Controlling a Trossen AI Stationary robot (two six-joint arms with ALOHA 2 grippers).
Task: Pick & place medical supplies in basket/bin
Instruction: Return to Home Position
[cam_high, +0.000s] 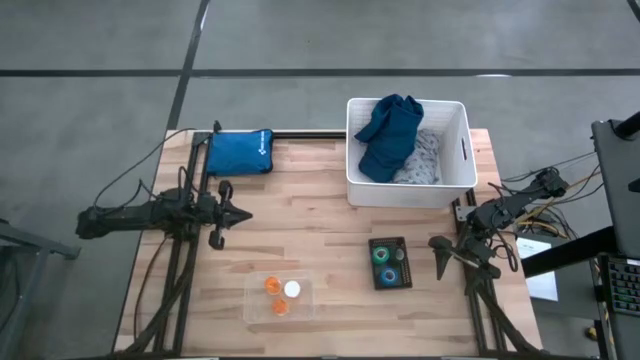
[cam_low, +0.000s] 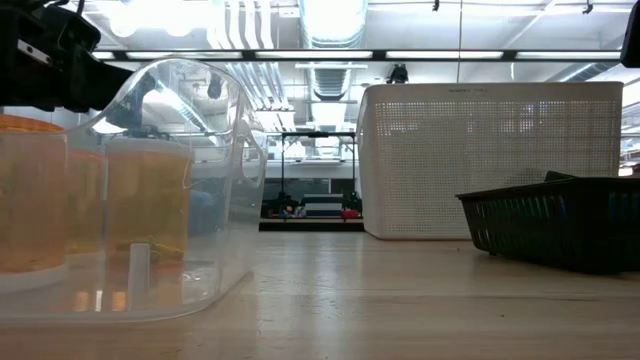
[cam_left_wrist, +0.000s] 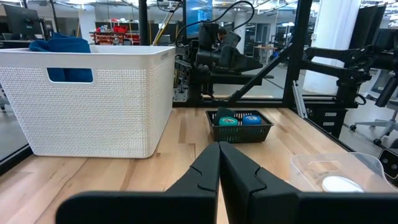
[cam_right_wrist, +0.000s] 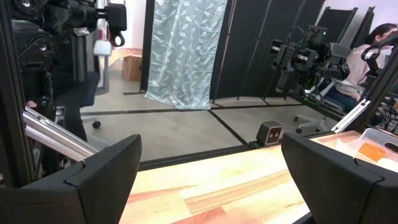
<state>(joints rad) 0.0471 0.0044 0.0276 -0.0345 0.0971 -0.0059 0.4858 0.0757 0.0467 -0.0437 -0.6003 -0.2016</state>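
From above, my left gripper (cam_high: 238, 212) is hanging over the left side of the table (cam_high: 320, 215), pointing across it toward the right. My right gripper (cam_high: 440, 258) is hanging at the right edge. The white bin (cam_high: 400, 192) is standing at the back right, its long axis running across the table, and it lies much nearer my right arm than my left. The dark blue cloth (cam_high: 388, 135) is lying heaped over the grey patterned cloth (cam_high: 425, 160) inside it. The tape rolls (cam_high: 381, 256) are sitting in a small black basket (cam_high: 388, 243) just beside my right gripper, and the caps (cam_high: 272, 286) in a clear tray (cam_high: 255, 300) at the front. Pulling back, I judge, needs only that both grippers are apart from the bin, and they are. The blue pouch (cam_high: 240, 152) is carrying a white logo I cannot read.

From table height, the clear tray (cam_low: 215, 150) is filling the left, the bin (cam_low: 490, 160) and black basket (cam_low: 550, 225) are standing right, and a dark gripper is poking into the top-left corner.

Through my left wrist, my fingers are pressing together on nothing (cam_left_wrist: 217, 174), aiming between the bin (cam_left_wrist: 93, 106) and the black basket (cam_left_wrist: 239, 132). The blue cloth (cam_left_wrist: 59, 43) is peeking over the rim.

Through my right wrist, my fingers are spreading wide and empty (cam_right_wrist: 211, 162) over the bare table edge. No writing is legible in either wrist view.
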